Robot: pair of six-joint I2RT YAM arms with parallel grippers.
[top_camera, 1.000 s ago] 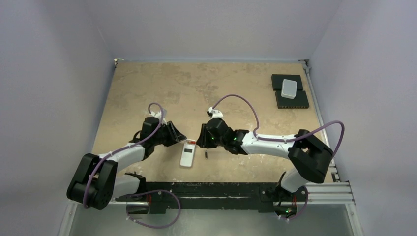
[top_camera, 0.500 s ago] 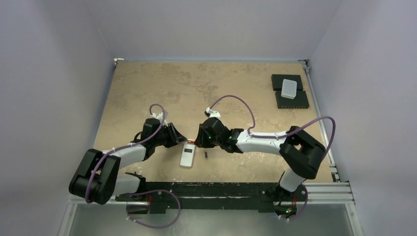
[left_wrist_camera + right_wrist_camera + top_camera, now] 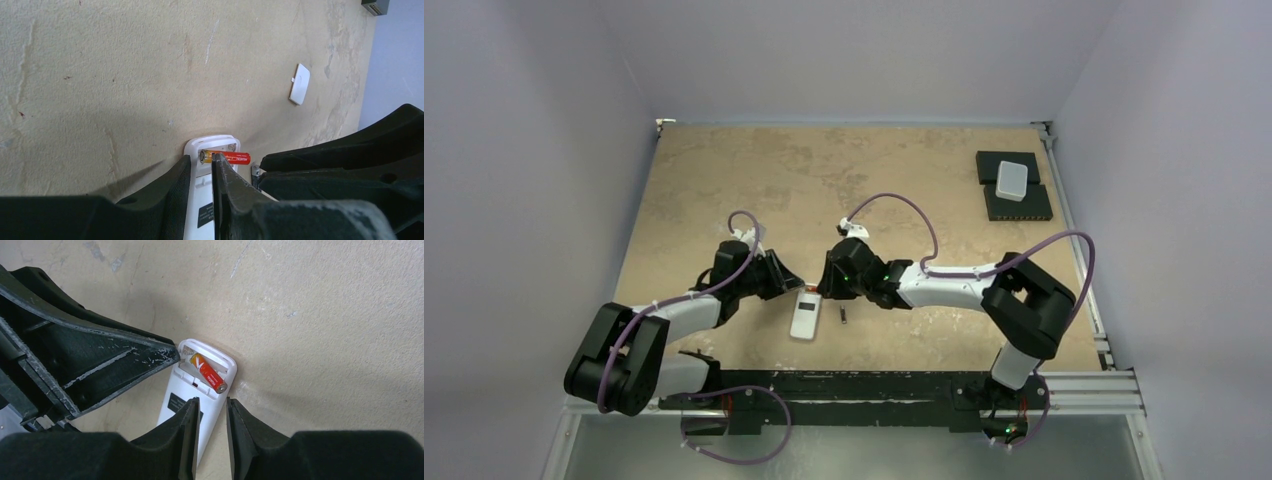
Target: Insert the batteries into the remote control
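The small white rectangular remote control point(image 3: 805, 316) lies back-up on the tan mottled bench point(image 3: 844, 180) between the two arms. Its battery bay is open at the far end, with one red-orange cylindrical battery point(image 3: 209, 372) lying askew in it — the second, dark thin battery point(image 3: 844, 317) rests on the bench just beside the remote's right edge. The left gripper point(image 3: 201, 161) and right gripper point(image 3: 213, 407) both sit over that open end, each with jaws a narrow slit apart and holding nothing — a small flat white cover point(image 3: 300, 91) lies apart on the bench.

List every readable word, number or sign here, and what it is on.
Battery: white print along its red-orange side, too small to read.
Remote control: dark sticker on its white back, print too blurred to read.
No other text shows.
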